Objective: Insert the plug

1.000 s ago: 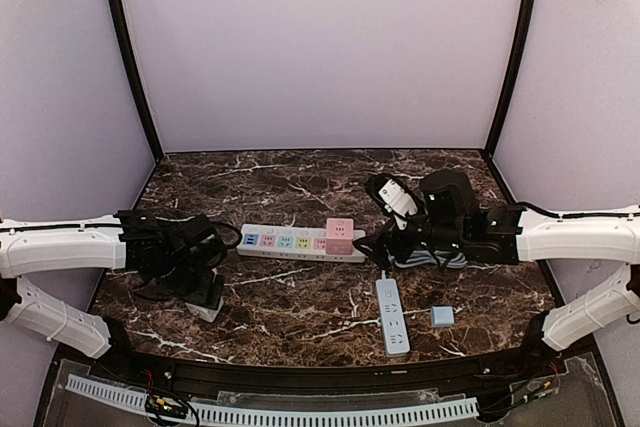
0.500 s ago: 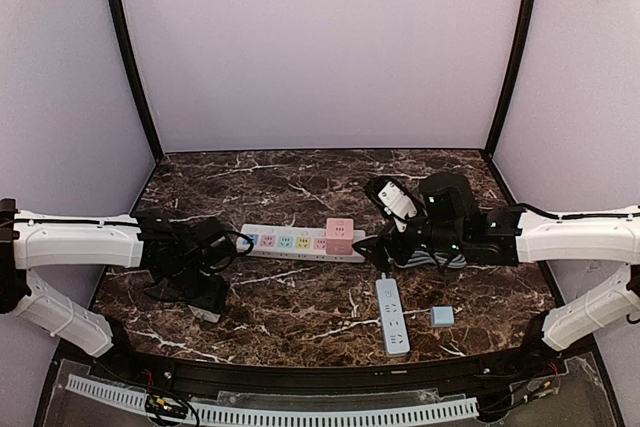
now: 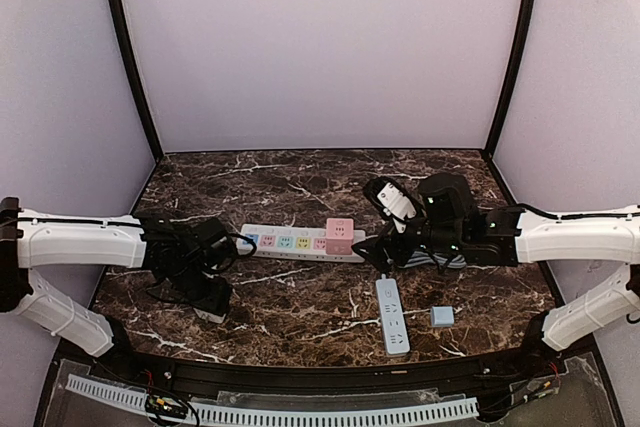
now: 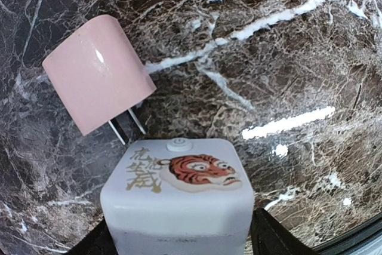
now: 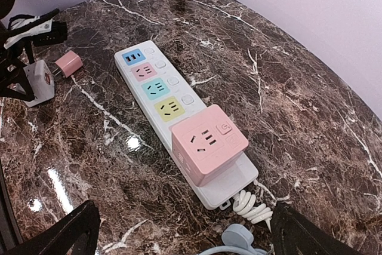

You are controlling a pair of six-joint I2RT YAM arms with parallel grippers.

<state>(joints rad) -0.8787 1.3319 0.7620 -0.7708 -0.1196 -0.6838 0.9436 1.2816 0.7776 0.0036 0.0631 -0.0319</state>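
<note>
A pink plug [image 4: 95, 76] lies on the marble with its two prongs pointing at a white cube adapter [image 4: 179, 195] that bears a tiger sticker. My left gripper [image 4: 179, 240] is shut on that cube, a finger on each side, low over the table [image 3: 207, 297]. The right wrist view shows the pink plug [image 5: 67, 64] beside the white cube [image 5: 39, 82]. A white power strip [image 3: 285, 242] with coloured sockets carries a pink cube socket [image 3: 339, 235]. My right gripper [image 5: 185, 237] is open and empty, just right of the pink cube socket [image 5: 209, 141].
A grey-blue power strip [image 3: 392, 315] and a small blue cube [image 3: 441, 316] lie near the front right. A coiled white cord [image 5: 250, 204] and a grey-blue cable [image 5: 239, 237] lie at the strip's near end. Dark posts and pale walls enclose the table.
My left arm has reached to the right, coming down around the white cube. The right arm has hardly moved.
</note>
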